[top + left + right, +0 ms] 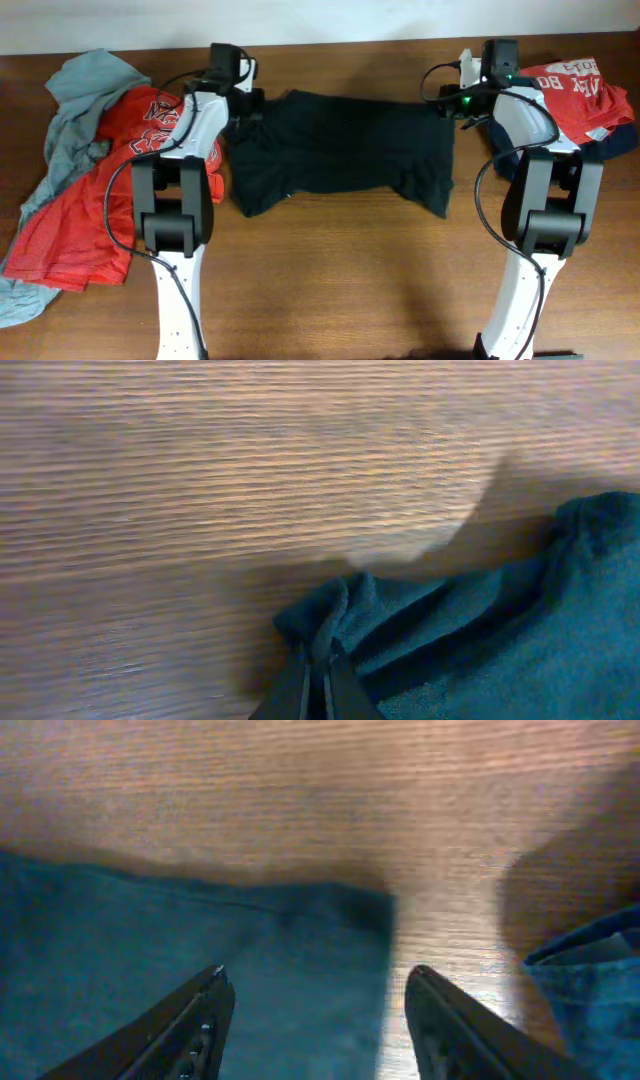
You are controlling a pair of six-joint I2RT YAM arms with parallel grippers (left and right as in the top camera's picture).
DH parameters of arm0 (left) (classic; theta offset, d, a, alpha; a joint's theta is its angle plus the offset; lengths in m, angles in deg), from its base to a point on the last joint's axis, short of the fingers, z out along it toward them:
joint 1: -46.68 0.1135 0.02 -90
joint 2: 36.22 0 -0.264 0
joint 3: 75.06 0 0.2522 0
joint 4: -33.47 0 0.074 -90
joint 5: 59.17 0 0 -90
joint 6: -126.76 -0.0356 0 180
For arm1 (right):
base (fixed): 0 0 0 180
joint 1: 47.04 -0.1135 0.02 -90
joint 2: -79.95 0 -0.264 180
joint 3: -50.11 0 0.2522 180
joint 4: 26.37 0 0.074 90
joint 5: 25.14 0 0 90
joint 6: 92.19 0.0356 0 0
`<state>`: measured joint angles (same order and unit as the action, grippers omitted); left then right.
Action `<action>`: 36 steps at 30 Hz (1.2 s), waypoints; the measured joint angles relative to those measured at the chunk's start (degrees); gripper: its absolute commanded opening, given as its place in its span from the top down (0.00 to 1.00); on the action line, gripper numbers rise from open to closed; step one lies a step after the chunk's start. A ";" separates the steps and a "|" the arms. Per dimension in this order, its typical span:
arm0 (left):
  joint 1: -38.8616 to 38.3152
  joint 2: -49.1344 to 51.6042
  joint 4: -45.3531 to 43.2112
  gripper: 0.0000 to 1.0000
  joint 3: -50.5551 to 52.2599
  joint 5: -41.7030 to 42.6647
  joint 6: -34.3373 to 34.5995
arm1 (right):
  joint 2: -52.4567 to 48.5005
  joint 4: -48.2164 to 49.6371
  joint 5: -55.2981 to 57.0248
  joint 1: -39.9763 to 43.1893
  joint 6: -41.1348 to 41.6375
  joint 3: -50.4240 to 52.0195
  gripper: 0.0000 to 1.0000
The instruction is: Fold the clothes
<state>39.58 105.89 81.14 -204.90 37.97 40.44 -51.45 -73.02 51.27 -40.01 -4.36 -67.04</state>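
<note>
My left tool [316, 665] is clenched on a bunched corner of the dark garment [340, 150], which lies spread across the far middle of the tabletop [340, 290] between my two arms. My right tool [318, 978] is released, its fingers wide apart above the garment's other far corner, one over cloth and one over bare wood. A red and grey heap [80, 200] lies at my left, and a red shirt [580, 88] with navy cloth [612, 145] at my right
</note>
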 measured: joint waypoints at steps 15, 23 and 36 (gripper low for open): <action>-0.98 0.00 -0.11 0.99 0.00 -0.55 0.44 | -2.91 5.55 0.42 -1.27 0.02 0.00 0.41; -0.98 0.00 0.09 0.99 0.00 -0.55 0.44 | -4.46 9.01 0.59 -1.46 0.39 0.00 0.41; -0.98 0.00 0.55 0.99 -0.09 -0.55 0.44 | -6.03 10.43 1.62 -1.46 2.01 -0.44 0.96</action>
<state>38.60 105.89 81.69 -204.98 37.42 40.88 -57.48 -62.59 52.89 -41.47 -2.35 -67.48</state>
